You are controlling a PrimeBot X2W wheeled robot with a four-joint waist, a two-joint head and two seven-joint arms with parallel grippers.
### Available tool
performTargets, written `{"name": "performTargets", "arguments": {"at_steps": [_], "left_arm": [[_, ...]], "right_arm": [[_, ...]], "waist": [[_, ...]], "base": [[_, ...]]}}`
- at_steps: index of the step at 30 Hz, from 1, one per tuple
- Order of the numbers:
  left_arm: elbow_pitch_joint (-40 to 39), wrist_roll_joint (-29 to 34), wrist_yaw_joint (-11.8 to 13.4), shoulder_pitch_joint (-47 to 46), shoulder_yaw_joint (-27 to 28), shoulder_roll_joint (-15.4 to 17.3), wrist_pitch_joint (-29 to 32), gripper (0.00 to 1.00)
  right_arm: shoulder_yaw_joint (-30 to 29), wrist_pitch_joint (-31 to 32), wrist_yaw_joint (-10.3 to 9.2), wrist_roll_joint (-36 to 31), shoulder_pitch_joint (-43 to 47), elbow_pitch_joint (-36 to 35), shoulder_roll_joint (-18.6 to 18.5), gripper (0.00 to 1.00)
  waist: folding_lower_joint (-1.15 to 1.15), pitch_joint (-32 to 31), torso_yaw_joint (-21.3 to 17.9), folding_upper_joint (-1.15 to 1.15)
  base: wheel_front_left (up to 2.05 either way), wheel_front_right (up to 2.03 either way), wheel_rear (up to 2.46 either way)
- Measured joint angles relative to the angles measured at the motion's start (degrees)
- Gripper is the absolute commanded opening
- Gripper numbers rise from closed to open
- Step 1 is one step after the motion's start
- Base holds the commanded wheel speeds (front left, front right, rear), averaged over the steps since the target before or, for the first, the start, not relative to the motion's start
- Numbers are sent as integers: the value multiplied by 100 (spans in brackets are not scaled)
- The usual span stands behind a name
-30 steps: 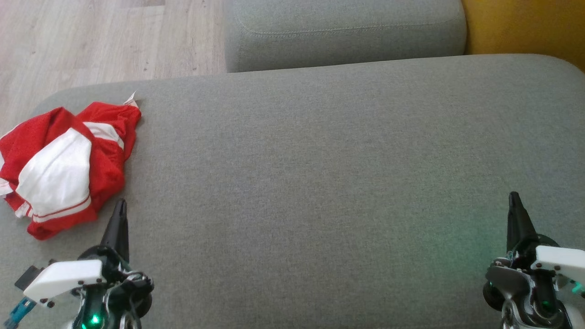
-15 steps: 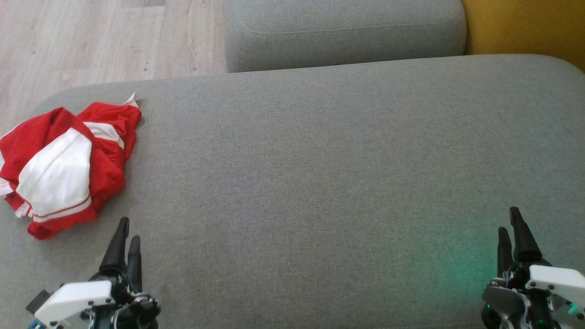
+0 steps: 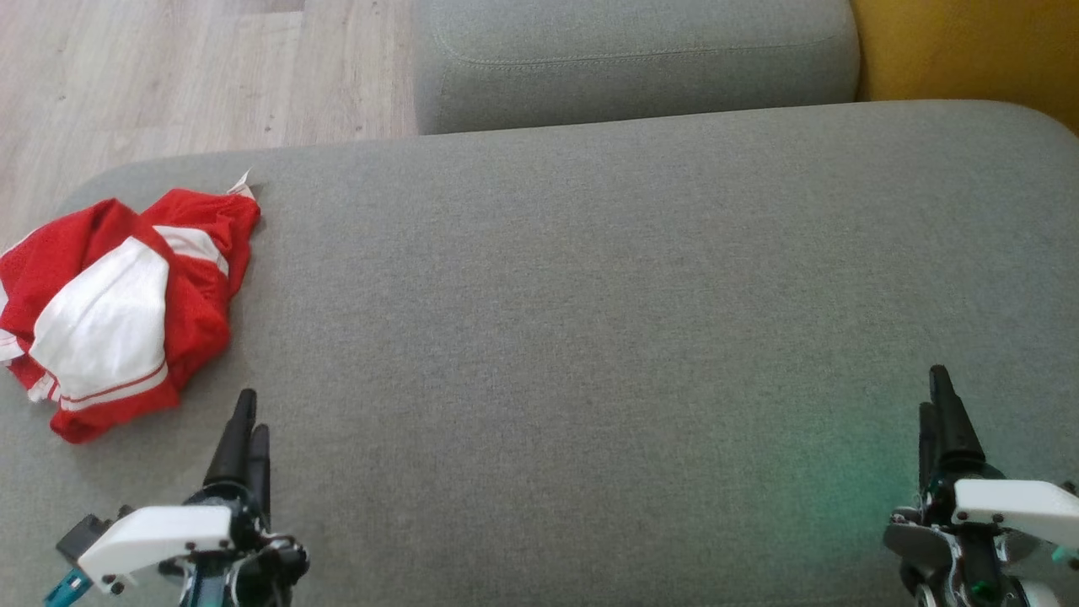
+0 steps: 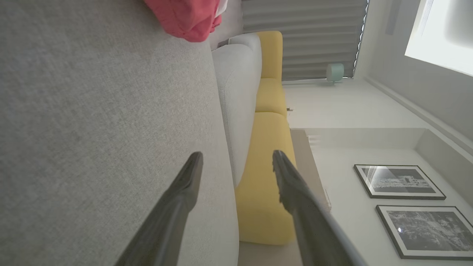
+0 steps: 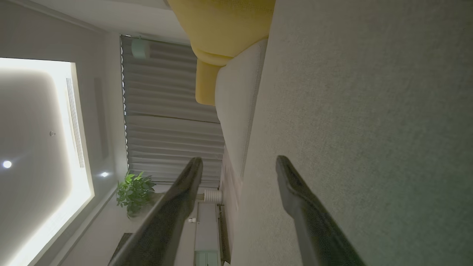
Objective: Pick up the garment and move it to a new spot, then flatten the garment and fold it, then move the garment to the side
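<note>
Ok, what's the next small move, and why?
Probably swing the left gripper forward and left onto the garment: it lies crumpled and untouched at the cushion's left edge, and that gripper is nearest, open and empty.

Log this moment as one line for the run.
stage: pre-grasp | garment: crumpled on grey cushion, untouched | left pincer: open, empty | right pincer: open, empty

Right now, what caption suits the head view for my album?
Crumpled red-and-white garment on grey sofa; left fingers and right fingers open, empty.
</note>
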Motion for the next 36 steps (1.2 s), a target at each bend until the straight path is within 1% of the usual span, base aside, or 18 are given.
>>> {"name": "performTargets", "arguments": {"at_steps": [2, 10, 13, 20, 27, 36], "left_arm": [[-8, 68, 4, 0, -29, 0, -4, 100], [-79, 745, 108, 1, -181, 1, -152, 100], [-87, 1002, 204, 2, -252, 0, -194, 100], [-97, 1616, 350, 4, -305, 2, -301, 100], [-93, 2231, 414, 9, -386, 3, -409, 100], [-71, 2955, 560, 35, -430, 12, -555, 100]], "right_arm": [[3, -35, 0, -102, 1, -12, 0, 100], [127, -143, 0, -970, 14, -162, -13, 100], [164, -191, 0, -1263, 27, -208, -19, 100], [247, -316, 0, -1828, 138, -301, -34, 100], [366, -436, 0, -2364, 143, -352, -60, 100], [559, -571, 0, -3048, 144, -378, -137, 100]], "waist": [[0, -1, 0, 0], [0, -15, 7, 0], [0, -21, 4, 0], [0, -34, 1, 0], [0, -55, 5, 0], [0, -85, 17, 0]], "base": [[0, 0, 0], [0, 0, 0], [0, 0, 0], [0, 0, 0], [0, 0, 0], [0, 0, 0]]}}
